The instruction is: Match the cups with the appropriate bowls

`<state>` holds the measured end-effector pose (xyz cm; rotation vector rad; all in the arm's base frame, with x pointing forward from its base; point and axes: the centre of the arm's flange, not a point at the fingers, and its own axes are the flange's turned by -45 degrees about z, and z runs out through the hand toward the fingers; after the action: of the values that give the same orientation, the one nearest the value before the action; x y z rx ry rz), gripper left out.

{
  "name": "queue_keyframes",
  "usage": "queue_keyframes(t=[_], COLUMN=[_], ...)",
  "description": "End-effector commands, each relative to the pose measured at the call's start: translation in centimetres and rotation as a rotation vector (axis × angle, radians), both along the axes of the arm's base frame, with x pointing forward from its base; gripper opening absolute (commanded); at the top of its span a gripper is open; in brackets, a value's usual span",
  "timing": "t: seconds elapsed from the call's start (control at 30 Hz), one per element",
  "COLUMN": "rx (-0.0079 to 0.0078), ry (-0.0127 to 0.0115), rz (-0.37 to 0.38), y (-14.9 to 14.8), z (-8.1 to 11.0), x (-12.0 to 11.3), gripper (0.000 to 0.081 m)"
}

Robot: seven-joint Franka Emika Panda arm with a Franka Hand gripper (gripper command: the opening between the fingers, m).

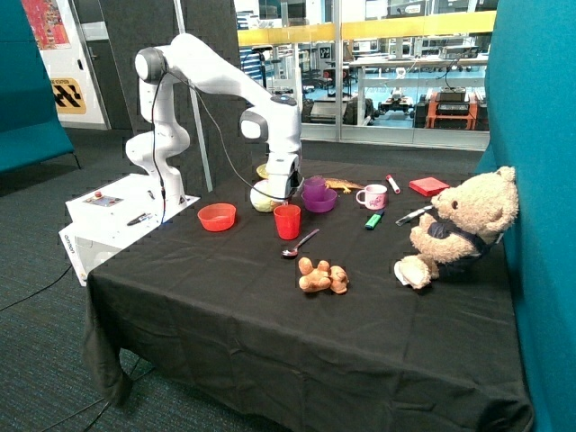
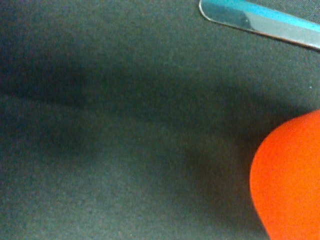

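Observation:
A red cup (image 1: 287,220) stands upright on the black cloth near the table's middle. In the wrist view it shows as an orange-red curve (image 2: 290,182) at the edge. The gripper (image 1: 281,196) hangs low just behind the red cup, close to it and beside the purple bowl (image 1: 321,204). A purple cup (image 1: 314,186) stands in the purple bowl. The red-orange bowl (image 1: 217,217) sits empty on the cloth, apart from the red cup, towards the robot's base.
A yellow-green plate (image 1: 264,200) lies behind the gripper. A spoon (image 1: 300,244) lies in front of the red cup; its handle (image 2: 260,21) shows in the wrist view. A white-and-pink mug (image 1: 372,196), green marker (image 1: 373,220), teddy bear (image 1: 461,229) and brown toy (image 1: 322,277) are nearby.

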<state>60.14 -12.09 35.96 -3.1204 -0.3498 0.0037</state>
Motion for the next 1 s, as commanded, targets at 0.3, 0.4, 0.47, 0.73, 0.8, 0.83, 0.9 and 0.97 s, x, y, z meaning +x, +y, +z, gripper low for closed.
queue_keyframes(t=[0.3,0.4,0.47,0.73,0.8,0.83,0.9,0.97], rx=[-0.0014,-0.0014,-0.0014,-0.0014,-0.0014,-0.0014,-0.0014,-0.0014], ry=[-0.0025,-0.0025,-0.0025,-0.0025,-0.0025,-0.0025,-0.0025,-0.0025], rz=[0.004,0.003,0.003,0.005,0.008,0.008,0.009,0.009], y=[-0.1,-0.1,-0.1,0.1,0.2,0.2,0.3,0.3], z=[-1.2,-1.4,-1.6,-2.0,-2.1,-2.1,-2.1,-2.2], x=[0.0,-0.1,-0.1,-0.1,-0.2,-0.2,-0.2,-0.2], gripper=[0.0262,0.0260,0.0260,0.0252,0.0244,0.0241,0.0240,0.0238])
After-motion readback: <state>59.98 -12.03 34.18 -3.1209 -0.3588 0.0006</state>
